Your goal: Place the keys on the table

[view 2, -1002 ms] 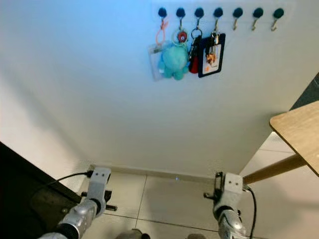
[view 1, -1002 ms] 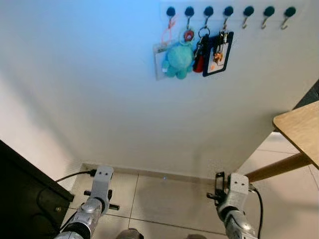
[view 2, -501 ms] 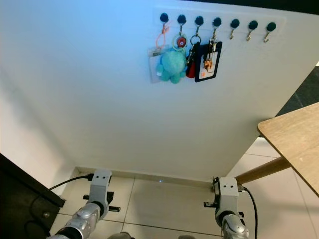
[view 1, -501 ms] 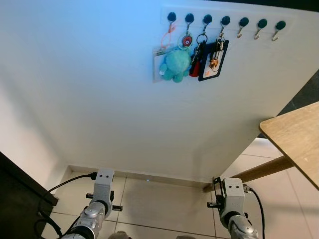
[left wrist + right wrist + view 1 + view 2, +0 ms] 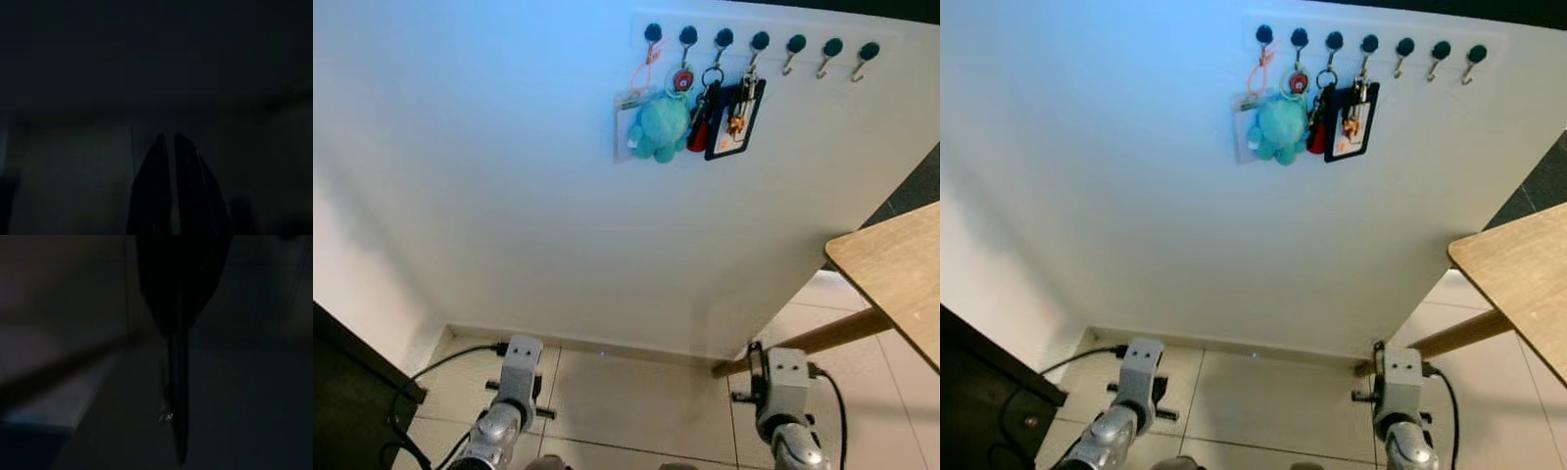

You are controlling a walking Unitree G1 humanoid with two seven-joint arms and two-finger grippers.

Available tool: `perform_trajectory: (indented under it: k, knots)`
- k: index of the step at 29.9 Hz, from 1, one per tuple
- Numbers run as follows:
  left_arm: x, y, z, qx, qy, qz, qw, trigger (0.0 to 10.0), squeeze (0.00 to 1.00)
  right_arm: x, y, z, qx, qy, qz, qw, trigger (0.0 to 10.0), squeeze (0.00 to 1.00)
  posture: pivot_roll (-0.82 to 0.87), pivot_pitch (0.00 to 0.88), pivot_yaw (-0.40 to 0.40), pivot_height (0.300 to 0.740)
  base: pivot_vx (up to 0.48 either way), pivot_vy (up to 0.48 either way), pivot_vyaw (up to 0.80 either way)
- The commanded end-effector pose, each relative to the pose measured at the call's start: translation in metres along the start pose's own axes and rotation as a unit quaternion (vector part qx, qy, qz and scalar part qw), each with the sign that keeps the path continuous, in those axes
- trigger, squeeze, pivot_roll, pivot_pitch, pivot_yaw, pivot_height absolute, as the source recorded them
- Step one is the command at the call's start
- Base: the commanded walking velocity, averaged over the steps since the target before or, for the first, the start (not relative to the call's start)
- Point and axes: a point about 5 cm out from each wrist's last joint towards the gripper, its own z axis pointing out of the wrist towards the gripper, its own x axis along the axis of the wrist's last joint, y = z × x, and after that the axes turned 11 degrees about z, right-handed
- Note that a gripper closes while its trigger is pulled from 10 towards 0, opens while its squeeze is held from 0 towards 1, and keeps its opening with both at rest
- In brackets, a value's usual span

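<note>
Two silver arms are showing low in the head views. The left arm (image 5: 514, 392) is ending in a boxy grey wrist block with two dark screw dots; the right arm (image 5: 785, 397) is carrying a matching block, a black cable looping beside it.

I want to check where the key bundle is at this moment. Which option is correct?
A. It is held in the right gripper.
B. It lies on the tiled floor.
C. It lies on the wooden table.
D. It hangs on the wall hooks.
D: the keys hang from the row of hooks on the white wall, beside a turquoise plush toy, well above the wooden table at the right.
</note>
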Motion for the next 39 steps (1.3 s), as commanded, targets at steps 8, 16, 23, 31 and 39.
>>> perform_trajectory:
  k: [8, 16, 23, 31, 39]
  knots:
    - [0.114, -0.029, 0.008, 0.015, 0.247, 0.042, 0.968, 10.0, 0.00, 0.118, -0.016, 0.017, 0.048, 0.280, 0.056, 0.957, 10.0, 0.00, 0.05, 0.068, 0.021, 0.740, 0.000, 0.000, 0.00]
    - [0.109, -0.023, 0.029, 0.002, 0.199, 0.046, 0.979, 10.0, 0.00, 0.081, -0.018, 0.034, 0.042, 0.168, 0.085, 0.981, 10.0, 0.00, 0.03, 0.061, 0.025, 0.740, 0.000, 0.000, 0.00]
    - [-0.018, -0.008, -0.013, -0.007, -0.053, 0.041, 0.998, 10.0, 0.00, -0.032, -0.005, -0.014, -0.033, -0.098, 0.117, 0.988, 10.0, 0.00, 0.03, 0.065, 0.013, 0.740, 0.000, 0.000, 0.00]
    - [0.038, -0.031, 0.020, 0.031, 0.035, 0.030, 0.998, 10.0, 0.00, 0.045, -0.005, 0.036, 0.001, 0.045, 0.110, 0.993, 10.0, 0.00, 0.03, 0.055, 0.004, 0.740, 0.000, 0.000, 0.00]
    - [0.072, -0.035, 0.035, 0.041, 0.078, 0.034, 0.996, 10.0, 0.00, 0.085, -0.009, 0.056, 0.014, 0.107, 0.108, 0.988, 10.0, 0.00, 0.03, 0.046, 0.011, 0.740, 0.000, 0.000, 0.00]
